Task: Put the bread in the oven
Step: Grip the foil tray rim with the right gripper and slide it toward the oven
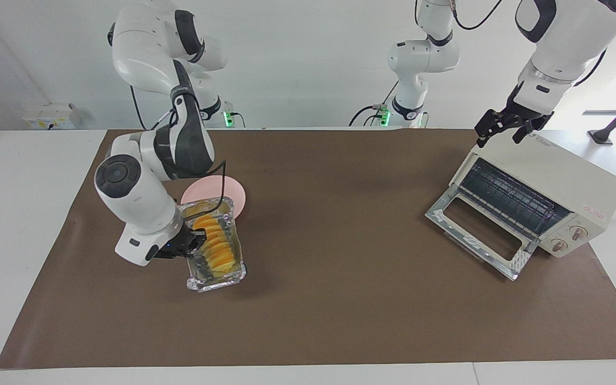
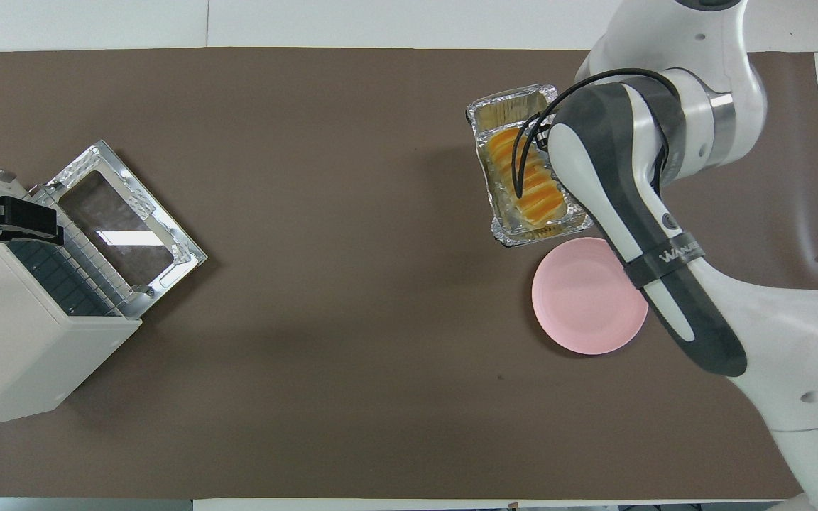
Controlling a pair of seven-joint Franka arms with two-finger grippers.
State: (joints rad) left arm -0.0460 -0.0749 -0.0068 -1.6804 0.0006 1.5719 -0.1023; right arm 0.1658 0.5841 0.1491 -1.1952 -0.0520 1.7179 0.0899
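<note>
The bread (image 1: pixel 216 246) lies in the foil tray (image 1: pixel 217 280), with the right tool (image 1: pixel 197 241) gripping the tray and holding it up. The left tool (image 1: pixel 506 128) hangs released over the oven (image 1: pixel 564 176).

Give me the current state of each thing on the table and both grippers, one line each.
oven: door dropped fully open, rack bare.
bread: lying in the foil tray, not yet in the oven.
foil tray: off the mat, held in the right gripper.
pink plate: bare.
right gripper: closed on the tray's rim, carrying it.
left gripper: waiting over the oven's top, holding nothing.
</note>
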